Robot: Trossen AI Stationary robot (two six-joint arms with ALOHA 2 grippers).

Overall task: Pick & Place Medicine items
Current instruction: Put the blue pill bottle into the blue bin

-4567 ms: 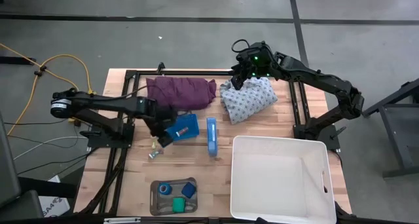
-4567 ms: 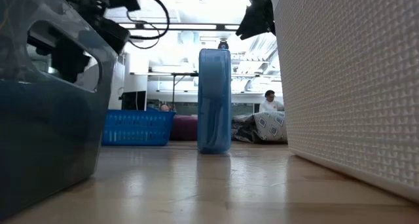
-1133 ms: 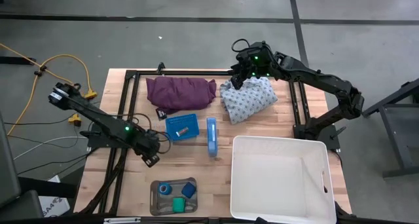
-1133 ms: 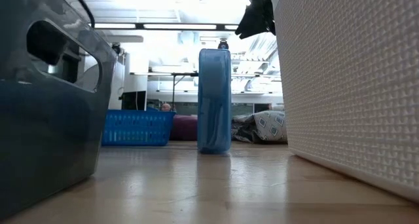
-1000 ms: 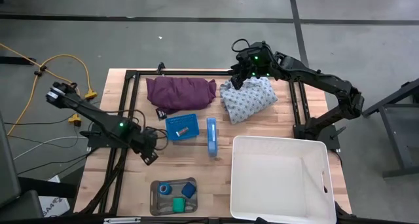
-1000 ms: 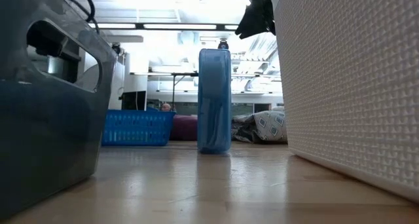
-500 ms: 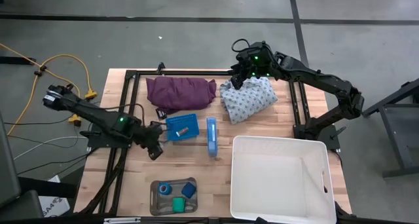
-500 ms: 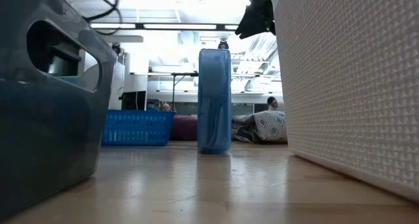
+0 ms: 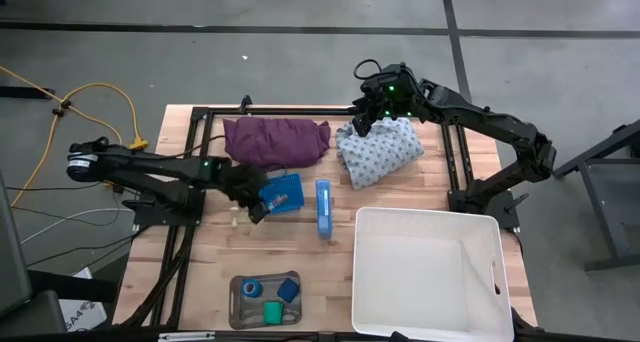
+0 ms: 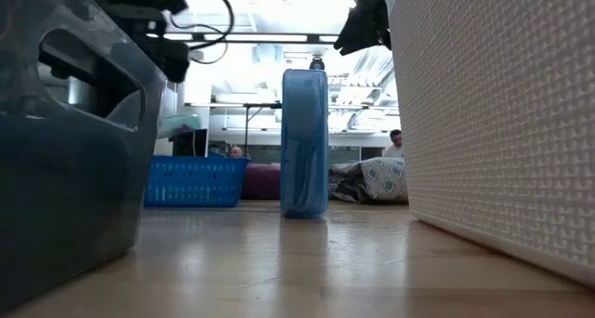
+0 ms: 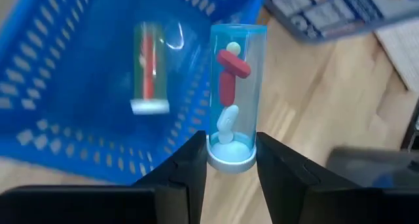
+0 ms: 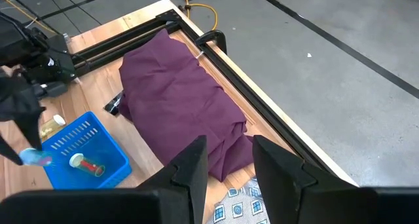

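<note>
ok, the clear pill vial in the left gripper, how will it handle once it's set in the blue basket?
The vial is a smooth cylinder, so it will likely roll once the left gripper lets go. Held only at its cap end, it may pivot. The blue basket walls should contain it.

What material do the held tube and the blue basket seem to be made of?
The tube in the left tool looks like clear, glossy blue-tinted plastic: the pills show through it. The basket looks like opaque blue moulded plastic, with rows of slots in its walls.

Bare table [image 9: 300, 244] lies between blue basket [image 9: 283, 194] and grey tray [image 9: 262, 300].
</note>
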